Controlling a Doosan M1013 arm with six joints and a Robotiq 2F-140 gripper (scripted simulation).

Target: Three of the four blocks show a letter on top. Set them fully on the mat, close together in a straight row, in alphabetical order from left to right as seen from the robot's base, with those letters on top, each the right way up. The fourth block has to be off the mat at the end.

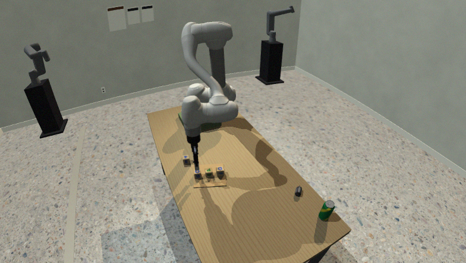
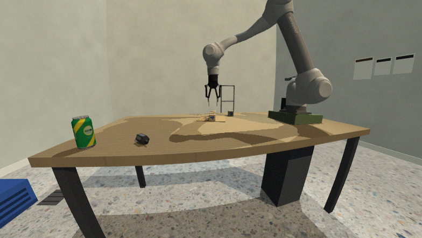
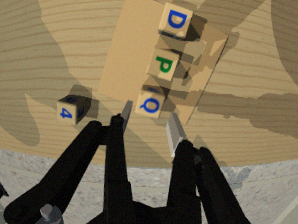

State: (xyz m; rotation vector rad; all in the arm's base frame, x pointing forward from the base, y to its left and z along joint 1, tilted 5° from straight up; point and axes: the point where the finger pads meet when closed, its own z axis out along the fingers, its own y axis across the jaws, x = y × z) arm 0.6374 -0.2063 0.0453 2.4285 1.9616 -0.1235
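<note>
Wrist view looks down at a slant: three letter blocks sit on the tan mat [image 3: 127, 56] in a tight row, reading D [image 3: 177, 20], P [image 3: 164, 66], Q [image 3: 150, 104], all fully on the mat w/ letters up. The fourth block, marked 4 [image 3: 67, 112], sits off the mat on the bare desk [image 3: 60, 23], just beside the mat's edge nearest the Q block.

The tool [image 3: 148, 123] hangs above the Q block, fingers part-open and gripping nothing; one fingertip [image 3: 174, 125] shows to the side of Q, apart from it.

Exterior view: tool [image 2: 212, 102] is well up off the desk top, clear air between it and the blocks. Arm base sits on a green plate [image 2: 313, 118] at the desk's far end.

Top view: row of three on the mat [image 1: 208, 185], 4 block [image 1: 186, 160] near it toward the base. A green soda can [image 1: 326, 210] and a small dark object [image 1: 298, 190] sit well apart, at the other end of the desk.
</note>
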